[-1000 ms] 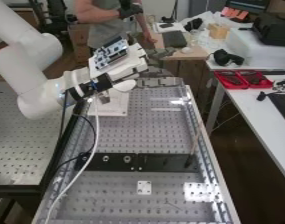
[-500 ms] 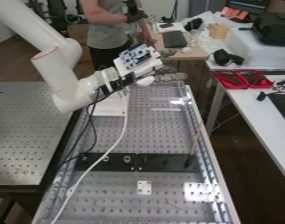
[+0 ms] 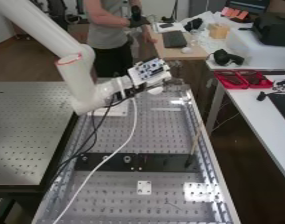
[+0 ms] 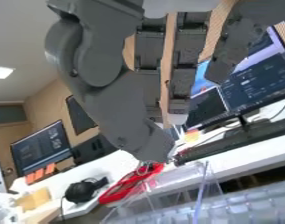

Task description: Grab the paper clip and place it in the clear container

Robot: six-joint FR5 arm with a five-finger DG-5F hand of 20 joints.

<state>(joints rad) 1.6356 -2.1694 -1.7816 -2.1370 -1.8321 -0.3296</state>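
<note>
My hand (image 3: 174, 86) is over the far right part of the perforated bench. In the wrist view the hand (image 4: 126, 107) has its thumb brought across to the fingers, and a thin wire loop that looks like the paper clip (image 4: 142, 168) hangs at the thumb tip; the pinch itself is hidden. The clear container (image 4: 186, 192) stands below the fingertips, its transparent walls faintly outlined. From above, its glinting edge (image 3: 178, 102) lies on the bench just nearer than the hand.
A white plate (image 3: 114, 108) lies partly under the arm. Black blocks (image 3: 136, 162) cross the bench, with a thin stick (image 3: 196, 140) upright at their right end. Red trays (image 3: 242, 79) sit on the white side table. A cable hangs from the wrist.
The arm has carried my hand to the right and slightly nearer along the bench's far end, toward the clear container. The hanging cable has swung right with it.
</note>
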